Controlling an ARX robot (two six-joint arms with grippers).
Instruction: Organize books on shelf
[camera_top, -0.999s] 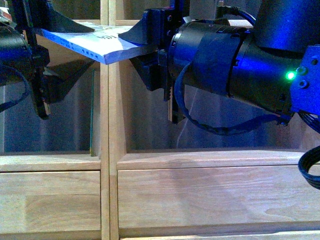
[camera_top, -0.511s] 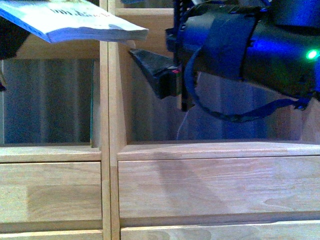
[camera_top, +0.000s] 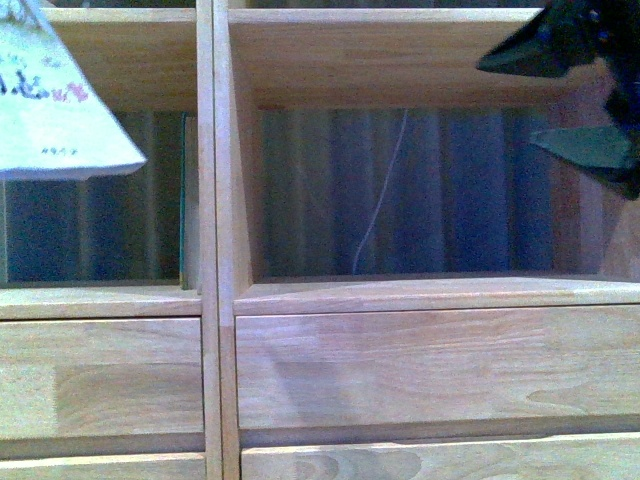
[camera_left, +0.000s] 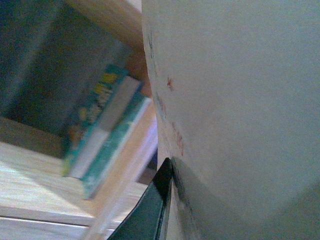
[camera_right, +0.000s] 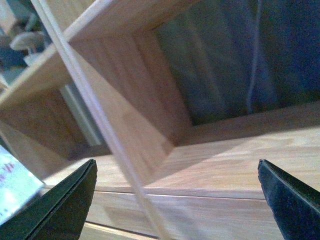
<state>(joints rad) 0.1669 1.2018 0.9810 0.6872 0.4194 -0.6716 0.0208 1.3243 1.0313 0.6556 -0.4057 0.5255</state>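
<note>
The book (camera_top: 55, 100), a thin pale paperback with dark and red lettering, hangs at the front view's upper left, before the left compartment of the light wood shelf (camera_top: 420, 295). In the left wrist view its cover (camera_left: 240, 100) fills most of the picture. My left gripper (camera_left: 169, 172) is shut on the book's edge, and one dark finger (camera_left: 150, 215) shows against it. My right gripper (camera_right: 177, 200) stands open before the right compartment with nothing between its fingers. Its dark fingers (camera_top: 575, 55) show at the front view's upper right.
A thin dark teal slab (camera_top: 184, 200) stands upright against the divider (camera_top: 207, 200) in the left compartment. A white cable (camera_top: 385, 190) hangs behind the open-backed right compartment. Teal-spined books (camera_left: 102, 135) lean together in a compartment in the left wrist view. Drawer fronts (camera_top: 430, 370) lie below.
The right arm has pulled away from the middle to the upper right, uncovering the right compartment. The book has moved left and tipped from flat to hanging with its cover showing.
</note>
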